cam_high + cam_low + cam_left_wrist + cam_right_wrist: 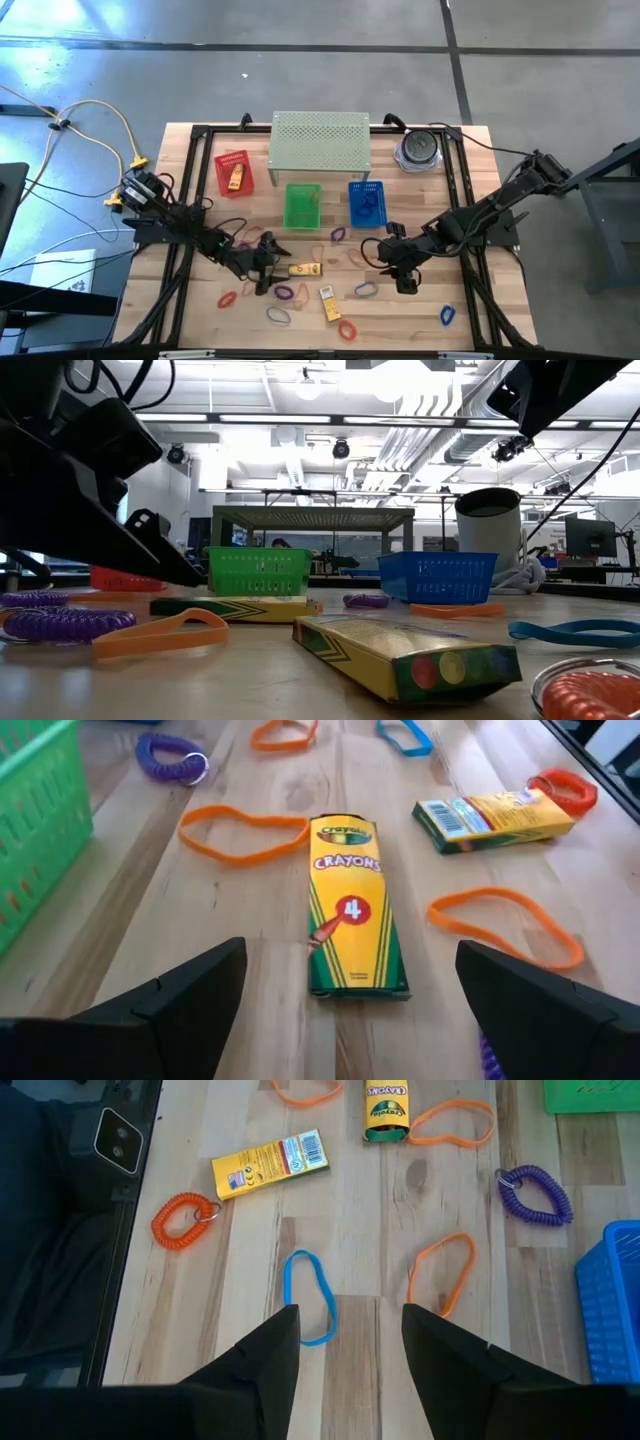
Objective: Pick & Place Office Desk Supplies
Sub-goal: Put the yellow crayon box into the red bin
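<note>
The left pincer (pixel 340 1020) hung wide just short of the crayon box (pixel 352 905) lying flat on the desk (pixel 250 920). Best to straddle its narrow width squarely. The right pincer (pixel 350 1342), open, waited above a blue loop (pixel 310 1295).

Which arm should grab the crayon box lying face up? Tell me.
Left. The left gripper is open and lined up with the crayon box, which lies just ahead between its fingers; the right gripper hovers over a blue band.

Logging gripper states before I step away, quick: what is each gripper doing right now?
Left gripper: open, holding nothing, fingers either side of the crayon box.
Right gripper: open, empty, over the blue loop.
</note>
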`<state>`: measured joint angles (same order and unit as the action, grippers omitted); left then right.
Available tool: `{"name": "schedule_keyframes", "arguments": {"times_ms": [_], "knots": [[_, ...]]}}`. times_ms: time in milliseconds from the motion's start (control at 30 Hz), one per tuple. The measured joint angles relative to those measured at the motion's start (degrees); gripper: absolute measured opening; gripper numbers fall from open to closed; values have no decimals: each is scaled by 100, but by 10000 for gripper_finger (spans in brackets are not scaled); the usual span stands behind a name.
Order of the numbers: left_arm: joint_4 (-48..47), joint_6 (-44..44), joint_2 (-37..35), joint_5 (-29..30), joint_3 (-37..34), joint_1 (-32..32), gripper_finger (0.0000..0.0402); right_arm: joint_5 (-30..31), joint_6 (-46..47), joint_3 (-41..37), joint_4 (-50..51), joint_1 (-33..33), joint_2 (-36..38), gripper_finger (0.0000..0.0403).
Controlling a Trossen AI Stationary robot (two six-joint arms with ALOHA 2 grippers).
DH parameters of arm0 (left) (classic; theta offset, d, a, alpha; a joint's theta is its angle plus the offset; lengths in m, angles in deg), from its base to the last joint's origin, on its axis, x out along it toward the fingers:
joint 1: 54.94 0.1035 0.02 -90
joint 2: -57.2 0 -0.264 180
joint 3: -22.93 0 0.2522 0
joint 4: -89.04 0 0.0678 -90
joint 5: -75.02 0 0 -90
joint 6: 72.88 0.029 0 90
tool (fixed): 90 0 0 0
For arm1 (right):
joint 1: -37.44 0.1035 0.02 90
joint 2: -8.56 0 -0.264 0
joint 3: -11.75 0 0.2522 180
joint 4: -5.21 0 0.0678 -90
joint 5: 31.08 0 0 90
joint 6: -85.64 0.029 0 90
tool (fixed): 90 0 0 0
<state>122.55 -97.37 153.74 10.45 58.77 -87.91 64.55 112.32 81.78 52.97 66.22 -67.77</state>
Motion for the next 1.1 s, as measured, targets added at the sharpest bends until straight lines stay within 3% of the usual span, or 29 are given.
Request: {"name": "schedule_keyframes", "arguments": {"times_ms": [400, 800, 933, 1100], "knots": [[299, 524, 968, 473, 588, -148, 351, -19, -146, -2, -4, 0, 0, 166], [688, 225, 1620, 609, 619, 76, 349, -20, -149, -2, -39, -1, 0, 166], [717, 261, 1637, 622, 619, 66, 322, -19, -149, -2, -40, 0, 0, 166], [719, 323, 1645, 638, 614, 37, 257, -19, -149, -2, -39, 0, 0, 166]]}}
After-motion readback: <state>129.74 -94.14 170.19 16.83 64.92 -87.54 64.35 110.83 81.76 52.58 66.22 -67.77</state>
